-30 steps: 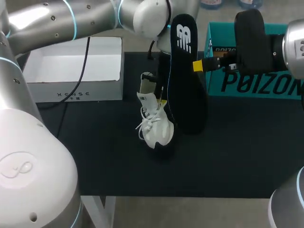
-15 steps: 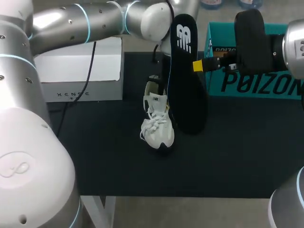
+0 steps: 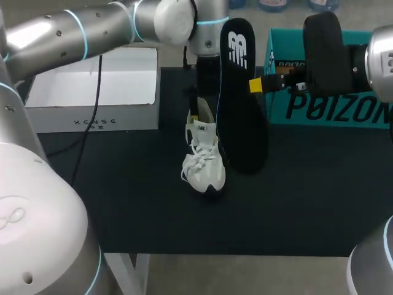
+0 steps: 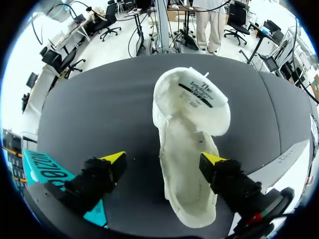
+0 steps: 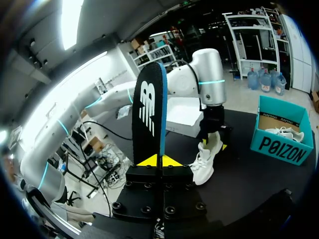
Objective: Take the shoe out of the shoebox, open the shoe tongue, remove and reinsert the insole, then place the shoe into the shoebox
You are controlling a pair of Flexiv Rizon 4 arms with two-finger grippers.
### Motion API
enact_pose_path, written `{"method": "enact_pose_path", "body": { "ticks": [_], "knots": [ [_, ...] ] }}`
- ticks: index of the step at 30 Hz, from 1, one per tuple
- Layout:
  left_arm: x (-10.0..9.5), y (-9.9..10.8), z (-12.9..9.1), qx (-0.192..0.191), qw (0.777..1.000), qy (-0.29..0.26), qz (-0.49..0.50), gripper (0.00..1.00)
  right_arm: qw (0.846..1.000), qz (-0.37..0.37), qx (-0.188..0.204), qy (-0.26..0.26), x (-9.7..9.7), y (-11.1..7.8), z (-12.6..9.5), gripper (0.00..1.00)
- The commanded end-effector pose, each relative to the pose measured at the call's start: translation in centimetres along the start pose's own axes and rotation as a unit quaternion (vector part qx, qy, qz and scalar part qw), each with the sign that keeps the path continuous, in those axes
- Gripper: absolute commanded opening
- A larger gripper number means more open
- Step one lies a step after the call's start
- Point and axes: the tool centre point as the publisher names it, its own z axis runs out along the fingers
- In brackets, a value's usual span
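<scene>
Insole held upright beside shoe on table
Right gripper pinches the black insole; left gripper hangs spread astride the white shoe's collar, not clasping it; shoe sits apart from the teal shoebox.

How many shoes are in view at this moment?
2. One white shoe stands on the table between the left gripper's open fingers; a second shoe lies inside the teal shoebox. More could hide there.
</scene>
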Motion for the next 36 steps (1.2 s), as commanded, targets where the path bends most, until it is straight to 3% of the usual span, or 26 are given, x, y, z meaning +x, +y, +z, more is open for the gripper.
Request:
{"method": "enact_pose_path", "body": {
  "ticks": [1, 6, 11, 17, 22, 27, 34, 35, 36],
  "knots": [
    [1.1, -1.2, -2.5, -0.062, 0.996, -0.061, 0.019, 1.00, 1.000, 0.001, -0.001, 0.001, 0.0, 0.0, 0.3, 0.00],
    [1.2, -1.1, -5.2, -0.085, 0.986, -0.131, 0.050, 1.00, 1.000, 0.012, -0.007, -0.011, -0.6, 0.3, 0.5, 0.00],
    [1.1, -1.0, -6.9, -0.104, 0.975, -0.174, 0.092, 1.00, 0.991, 0.112, -0.050, -0.049, -4.2, 3.4, 0.6, 0.00],
    [0.1, -0.9, -8.6, -0.125, 0.963, -0.198, 0.132, 1.00, 0.983, 0.159, -0.067, -0.062, -7.4, 6.6, 0.9, 0.00],
    [0.0, -1.8, -10.0, -0.138, 0.958, -0.217, 0.128, 1.00, 0.981, 0.162, -0.078, -0.073, -8.9, 8.3, 1.1, 0.00],
    [0.0, -1.8, -10.0, -0.138, 0.958, -0.217, 0.128, 1.00, 0.981, 0.159, -0.088, -0.072, -9.0, 8.7, 1.0, 0.00],
    [0.0, -1.8, -10.0, -0.138, 0.958, -0.217, 0.128, 1.00, 0.975, 0.186, -0.089, -0.080, -10.2, 7.4, 1.4, 0.00],
    [0.2, -1.8, -9.5, -0.114, 0.951, -0.247, 0.145, 1.00, 0.974, 0.194, -0.086, -0.081, -10.6, 7.1, 1.6, 0.00],
    [0.2, -1.9, -9.5, -0.116, 0.947, -0.263, 0.147, 1.00, 0.972, 0.202, -0.085, -0.082, -10.9, 6.9, 1.9, 0.00]
  ]
}}
